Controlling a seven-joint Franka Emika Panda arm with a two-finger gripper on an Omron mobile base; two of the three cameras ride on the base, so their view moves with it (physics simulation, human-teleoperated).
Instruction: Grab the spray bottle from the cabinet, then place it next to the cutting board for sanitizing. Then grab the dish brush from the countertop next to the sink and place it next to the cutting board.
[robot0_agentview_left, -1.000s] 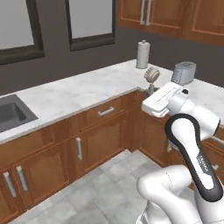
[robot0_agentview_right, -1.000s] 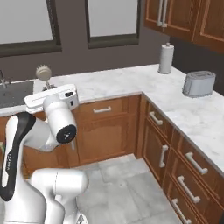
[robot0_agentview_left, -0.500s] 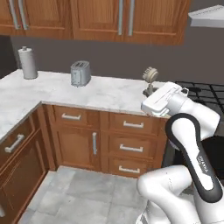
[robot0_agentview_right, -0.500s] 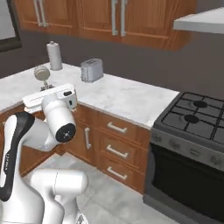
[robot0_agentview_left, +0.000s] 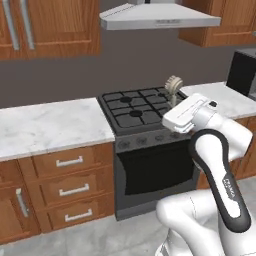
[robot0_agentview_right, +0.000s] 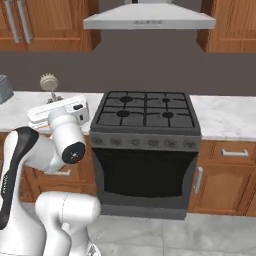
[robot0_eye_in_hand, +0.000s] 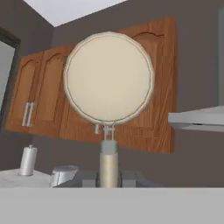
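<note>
One dish brush (robot0_eye_in_hand: 109, 85), head up, clamped in your closed gripper (robot0_eye_in_hand: 109, 175) beside the stove (robot0_agentview_left: 132, 107). Step: carrying it. Next, you find the cutting board and set it alongside.

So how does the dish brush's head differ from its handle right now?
The dish brush's head is a broad, round, pale tan disc standing free above the tool; the handle is a narrow, short, whitish-tan stem, its lower end gripped by the shut tool. Both stand upright in line, carried in front of the stove.
</note>
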